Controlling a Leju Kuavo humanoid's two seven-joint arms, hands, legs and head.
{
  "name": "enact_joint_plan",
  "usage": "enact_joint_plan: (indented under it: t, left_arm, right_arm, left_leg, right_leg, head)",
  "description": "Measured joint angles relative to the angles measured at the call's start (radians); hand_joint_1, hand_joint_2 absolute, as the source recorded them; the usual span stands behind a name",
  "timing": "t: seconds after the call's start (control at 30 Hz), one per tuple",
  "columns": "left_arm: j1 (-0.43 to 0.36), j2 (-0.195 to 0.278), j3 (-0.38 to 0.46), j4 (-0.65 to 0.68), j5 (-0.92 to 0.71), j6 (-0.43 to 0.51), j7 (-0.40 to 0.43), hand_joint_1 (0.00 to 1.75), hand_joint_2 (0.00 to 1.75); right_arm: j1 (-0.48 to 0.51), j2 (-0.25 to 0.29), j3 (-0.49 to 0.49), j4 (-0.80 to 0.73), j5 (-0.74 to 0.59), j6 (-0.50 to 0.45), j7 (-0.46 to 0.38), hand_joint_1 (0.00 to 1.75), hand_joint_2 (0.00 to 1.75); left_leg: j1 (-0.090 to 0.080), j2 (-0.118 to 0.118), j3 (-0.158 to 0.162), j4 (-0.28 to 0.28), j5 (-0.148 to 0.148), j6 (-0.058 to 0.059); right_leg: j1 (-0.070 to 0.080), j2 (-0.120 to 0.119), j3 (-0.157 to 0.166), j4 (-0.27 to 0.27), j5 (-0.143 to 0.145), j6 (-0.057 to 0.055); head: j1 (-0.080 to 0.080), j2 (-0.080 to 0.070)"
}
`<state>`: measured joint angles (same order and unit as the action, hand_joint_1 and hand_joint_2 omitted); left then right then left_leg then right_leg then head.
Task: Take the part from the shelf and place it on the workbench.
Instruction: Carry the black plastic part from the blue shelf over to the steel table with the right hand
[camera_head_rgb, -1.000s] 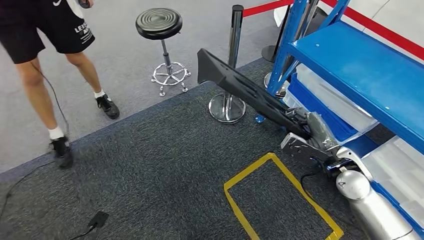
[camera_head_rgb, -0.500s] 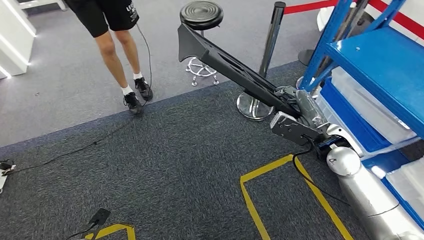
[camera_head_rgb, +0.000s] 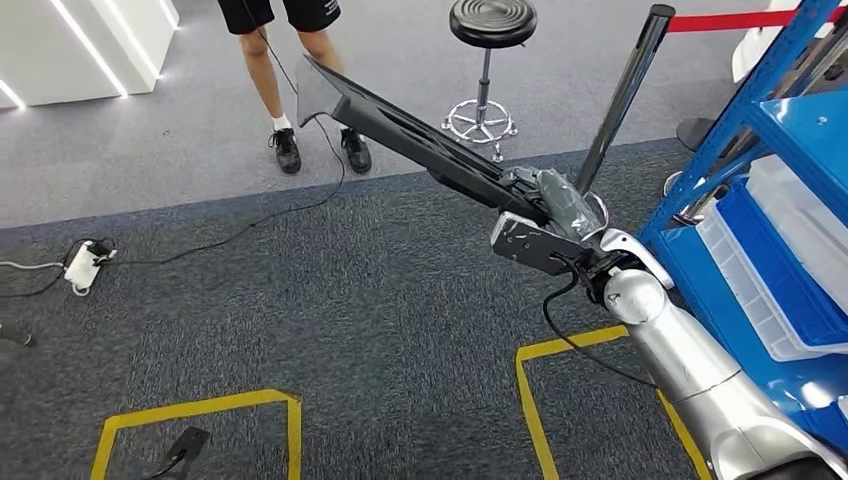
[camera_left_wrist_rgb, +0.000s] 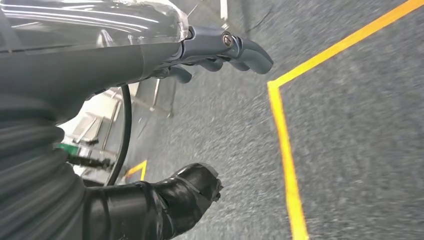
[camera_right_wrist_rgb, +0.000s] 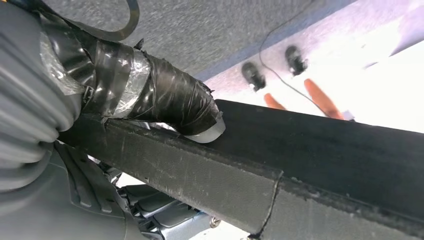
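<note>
The part (camera_head_rgb: 400, 130) sticks out from the right hand (camera_head_rgb: 545, 205), up and to the left, above the carpet (camera_head_rgb: 350, 320). The right hand holds the part at its near end. The shelf (camera_head_rgb: 790, 200) stands on the right, with bins (camera_head_rgb: 770, 270) in it. A post (camera_head_rgb: 620, 95) stands just left of the shelf, behind the hand. A stool (camera_head_rgb: 490, 60) stands farther back, left of the post. A person (camera_head_rgb: 300, 60) stands left of the stool, behind the far end of the part. A cable (camera_head_rgb: 200, 245) runs from the person's feet to a plug box (camera_head_rgb: 80, 265) at the far left. Tape lines (camera_head_rgb: 200, 410) lie on the carpet in front. The left hand (camera_left_wrist_rgb: 190, 55) hangs over the carpet.
</note>
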<state>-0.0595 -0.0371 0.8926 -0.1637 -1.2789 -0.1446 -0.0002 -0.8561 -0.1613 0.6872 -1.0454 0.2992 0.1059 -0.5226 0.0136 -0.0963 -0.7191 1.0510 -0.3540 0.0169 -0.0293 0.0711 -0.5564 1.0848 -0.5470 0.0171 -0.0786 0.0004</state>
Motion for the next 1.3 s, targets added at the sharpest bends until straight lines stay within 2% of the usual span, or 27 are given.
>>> enact_joint_plan:
  t: [0.03, 0.07, 0.1, 0.13, 0.2, 0.27, 0.3, 0.33, 0.4, 0.43, 0.5, 0.53, 0.6, 0.63, 0.67, 0.73, 0.8, 0.83, 0.87, 0.9, 0.97, 1.03, 1.1, 1.13, 1.17, 1.23, 1.3]
  left_arm:
    - [0.003, 0.0, 0.0, 0.0, 0.0, 0.001, 0.001, 0.0, 1.75]
    - [0.008, 0.002, 0.0, 0.0, 0.0, 0.001, 0.004, 0.0, 1.75]
    - [0.012, 0.002, 0.0, 0.0, 0.0, 0.002, 0.008, 0.0, 1.75]
    - [0.015, 0.003, 0.0, 0.0, 0.001, 0.004, 0.014, 0.0, 1.75]
    - [0.016, 0.005, 0.003, 0.0, 0.009, 0.008, 0.02, 0.0, 1.75]
    - [0.014, 0.008, 0.006, 0.0, 0.017, 0.012, 0.014, 0.0, 1.75]
    - [0.014, 0.008, 0.007, 0.0, 0.019, 0.013, 0.006, 0.0, 1.75]
    - [0.014, 0.01, 0.007, 0.0, 0.022, 0.014, -0.007, 0.0, 1.75]
    - [0.015, 0.017, 0.009, 0.0, 0.028, 0.013, -0.044, 0.0, 1.75]
    - [0.014, 0.022, 0.009, -0.001, 0.031, 0.012, -0.058, 0.0, 1.75]
    - [0.009, 0.033, 0.01, -0.002, 0.037, 0.012, -0.072, 0.0, 1.75]
    - [0.006, 0.038, 0.011, -0.003, 0.04, 0.014, -0.076, 0.0, 1.75]
    - [0.004, 0.044, 0.015, -0.004, 0.049, 0.018, -0.087, 0.0, 1.75]
    - [0.005, 0.045, 0.017, -0.004, 0.051, 0.02, -0.091, 0.0, 1.75]
    - [0.005, 0.044, 0.019, -0.004, 0.05, 0.022, -0.09, 0.0, 1.75]
    - [0.004, 0.039, 0.02, -0.004, 0.043, 0.021, -0.077, 0.0, 1.75]
    - [0.004, 0.035, 0.02, -0.004, 0.036, 0.016, -0.056, 0.0, 1.75]
    - [0.005, 0.034, 0.02, -0.003, 0.034, 0.013, -0.046, 0.0, 1.75]
    - [0.008, 0.033, 0.02, -0.003, 0.033, 0.01, -0.038, 0.0, 1.75]
    - [0.011, 0.032, 0.02, -0.003, 0.032, 0.008, -0.032, 0.0, 1.75]
    - [0.014, 0.032, 0.02, -0.003, 0.032, 0.004, -0.023, 0.0, 1.75]
    - [0.016, 0.033, 0.02, -0.003, 0.033, 0.003, -0.019, 0.0, 1.75]
    - [0.019, 0.034, 0.02, -0.003, 0.035, 0.003, -0.014, 0.0, 1.75]
    - [0.021, 0.034, 0.021, -0.003, 0.038, 0.003, -0.011, 0.0, 1.75]
    - [0.023, 0.036, 0.021, -0.003, 0.04, 0.003, -0.006, 0.0, 1.75]
    - [0.023, 0.038, 0.024, -0.003, 0.044, -0.002, 0.005, 0.0, 1.75]
    - [0.023, 0.038, 0.027, -0.003, 0.043, -0.009, 0.014, 0.0, 1.75]
  right_arm:
    - [-0.002, 0.003, 0.003, 0.005, 0.0, 0.0, -0.002, 1.75, 1.75]
    - [-0.002, 0.007, 0.005, 0.01, -0.001, 0.0, -0.004, 1.75, 1.75]
    - [-0.005, 0.011, 0.008, 0.015, -0.001, 0.0, -0.008, 1.75, 1.75]
    - [-0.01, 0.015, 0.011, 0.019, -0.001, 0.0, -0.013, 1.75, 1.75]
    - [-0.02, 0.02, 0.014, 0.023, -0.001, -0.001, -0.019, 1.75, 1.75]
    - [-0.03, 0.019, 0.014, 0.023, -0.002, 0.0, -0.021, 1.75, 1.75]
    - [-0.034, 0.018, 0.014, 0.024, -0.002, 0.0, -0.022, 1.75, 1.75]
    - [-0.035, 0.017, 0.014, 0.023, -0.002, 0.001, -0.023, 1.75, 1.75]
    - [-0.036, 0.016, 0.015, 0.023, 0.0, 0.003, -0.024, 1.75, 1.75]
    - [-0.036, 0.015, 0.015, 0.023, 0.001, 0.005, -0.025, 1.75, 1.75]
    - [-0.036, 0.01, 0.016, 0.025, 0.001, 0.01, -0.031, 1.75, 1.75]
    - [-0.036, 0.008, 0.016, 0.027, 0.002, 0.011, -0.036, 1.75, 1.75]
    - [-0.036, 0.003, 0.016, 0.031, 0.003, 0.009, -0.045, 1.75, 1.75]
    - [-0.035, -0.001, 0.016, 0.031, 0.004, 0.007, -0.047, 1.75, 1.75]
    - [-0.035, -0.007, 0.016, 0.031, 0.004, 0.005, -0.049, 1.75, 1.75]
    - [-0.034, -0.025, 0.015, 0.03, 0.003, 0.001, -0.052, 1.75, 1.75]
    - [-0.027, -0.038, 0.015, 0.029, 0.003, 0.001, -0.051, 1.75, 1.75]
    - [-0.024, -0.043, 0.015, 0.029, 0.003, 0.001, -0.05, 1.75, 1.75]
    - [-0.022, -0.048, 0.014, 0.028, 0.003, 0.001, -0.048, 1.75, 1.75]
    - [-0.021, -0.052, 0.014, 0.026, 0.003, 0.001, -0.046, 1.75, 1.75]
    - [-0.022, -0.058, 0.01, 0.018, 0.003, 0.001, -0.042, 1.75, 1.75]
    - [-0.021, -0.062, 0.008, 0.012, 0.002, 0.001, -0.04, 1.75, 1.75]
    - [-0.019, -0.064, 0.007, 0.007, 0.002, 0.001, -0.039, 1.75, 1.75]
    - [-0.018, -0.064, 0.007, 0.004, 0.002, 0.001, -0.039, 1.75, 1.75]
    - [-0.018, -0.064, 0.006, 0.001, 0.001, 0.0, -0.038, 1.75, 1.75]
    - [-0.018, -0.066, 0.005, -0.004, -0.002, 0.0, -0.038, 1.75, 1.75]
    - [-0.014, -0.067, 0.004, -0.006, -0.005, 0.001, -0.037, 1.75, 1.75]
  left_leg:
    - [0.001, -0.012, -0.009, 0.003, 0.009, -0.007]
    - [0.001, -0.023, -0.016, 0.001, 0.021, -0.014]
    - [0.001, -0.019, -0.023, 0.003, 0.022, -0.019]
    - [0.0, 0.0, -0.032, 0.015, 0.005, -0.024]
    - [0.0, 0.059, -0.056, 0.09, -0.079, -0.03]
    - [0.002, 0.087, -0.077, 0.213, -0.165, -0.035]
    - [0.003, 0.09, -0.078, 0.261, -0.181, -0.035]
    - [0.003, 0.091, -0.068, 0.287, -0.172, -0.033]
    - [-0.003, 0.102, 0.0, 0.244, -0.119, -0.02]
    - [-0.012, 0.126, 0.055, 0.181, -0.113, -0.01]
    - [-0.032, 0.175, 0.158, 0.038, -0.147, 0.009]
    - [-0.041, 0.187, 0.185, -0.011, -0.165, 0.018]
    - [-0.047, 0.171, 0.198, -0.059, -0.154, 0.035]
    - [-0.047, 0.16, 0.201, -0.075, -0.138, 0.042]
    - [-0.045, 0.149, 0.202, -0.09, -0.122, 0.047]
    - [-0.041, 0.127, 0.193, -0.099, -0.101, 0.051]
    - [-0.039, 0.098, 0.174, -0.088, -0.093, 0.052]
    - [-0.038, 0.082, 0.164, -0.078, -0.092, 0.051]
    - [-0.036, 0.066, 0.154, -0.066, -0.093, 0.049]
    - [-0.035, 0.05, 0.144, -0.052, -0.096, 0.046]
    - [-0.031, 0.024, 0.123, -0.02, -0.105, 0.037]
    - [-0.026, 0.003, 0.101, 0.002, -0.108, 0.028]
    - [-0.021, -0.015, 0.088, 0.007, -0.105, 0.021]
    - [-0.021, -0.009, 0.082, 0.013, -0.109, 0.016]
    - [-0.021, 0.009, 0.072, 0.032, -0.121, 0.01]
    - [-0.018, 0.061, 0.029, 0.123, -0.167, -0.004]
    - [-0.007, 0.084, -0.026, 0.231, -0.203, -0.014]
  right_leg:
    - [0.004, 0.003, -0.001, -0.001, -0.001, -0.006]
    - [0.004, -0.006, -0.009, 0.002, 0.005, -0.014]
    - [0.004, -0.018, -0.015, 0.001, 0.013, -0.022]
    - [0.005, -0.031, -0.024, 0.0, 0.023, -0.033]
    - [0.009, -0.057, -0.045, -0.004, 0.046, -0.051]
    - [0.018, -0.086, -0.069, -0.005, 0.065, -0.058]
    - [0.022, -0.101, -0.081, -0.006, 0.073, -0.059]
    - [0.027, -0.115, -0.094, -0.006, 0.081, -0.06]
    - [0.035, -0.141, -0.116, -0.007, 0.096, -0.062]
    - [0.037, -0.154, -0.123, -0.008, 0.104, -0.061]
    - [0.037, -0.181, -0.127, -0.013, 0.118, -0.056]
    - [0.035, -0.196, -0.126, -0.018, 0.125, -0.051]
    - [0.03, -0.215, -0.124, -0.029, 0.138, -0.04]
    - [0.027, -0.199, -0.125, -0.028, 0.136, -0.035]
    - [0.025, -0.169, -0.134, -0.01, 0.12, -0.03]
    - [0.021, -0.098, -0.172, 0.086, 0.056, -0.024]
    - [0.021, -0.074, -0.216, 0.206, 0.0, -0.018]
    - [0.02, -0.071, -0.22, 0.228, -0.003, -0.016]
    - [0.019, -0.069, -0.205, 0.214, 0.012, -0.014]
    - [0.016, -0.064, -0.173, 0.163, 0.042, -0.012]
    - [0.01, -0.027, -0.109, 0.05, 0.075, -0.014]
    - [0.012, -0.005, -0.089, 0.007, 0.072, -0.019]
    - [0.015, -0.023, -0.089, 0.0, 0.076, -0.027]
    - [0.015, -0.035, -0.086, -0.005, 0.078, -0.031]
    - [0.014, -0.047, -0.082, -0.012, 0.081, -0.037]
    - [0.014, -0.071, -0.075, -0.022, 0.084, -0.044]
    - [0.015, -0.095, -0.073, -0.025, 0.084, -0.046]
  head:
    - [-0.001, 0.0]
    - [-0.001, 0.0]
    - [-0.002, 0.0]
    - [-0.006, 0.0]
    - [-0.013, 0.0]
    - [-0.015, 0.0]
    - [-0.016, 0.0]
    - [-0.016, 0.0]
    - [-0.016, 0.0]
    - [-0.016, 0.0]
    - [-0.016, 0.0]
    - [-0.016, 0.0]
    - [-0.016, 0.0]
    - [-0.015, 0.0]
    - [-0.015, 0.0]
    - [-0.012, 0.0]
    - [-0.011, 0.0]
    - [-0.011, 0.0]
    - [-0.011, 0.0]
    - [-0.011, 0.0]
    - [-0.011, 0.0]
    - [-0.012, 0.0]
    - [-0.013, 0.0]
    - [-0.013, 0.0]
    - [-0.015, 0.0]
    - [-0.019, 0.0]
    - [-0.02, 0.0]
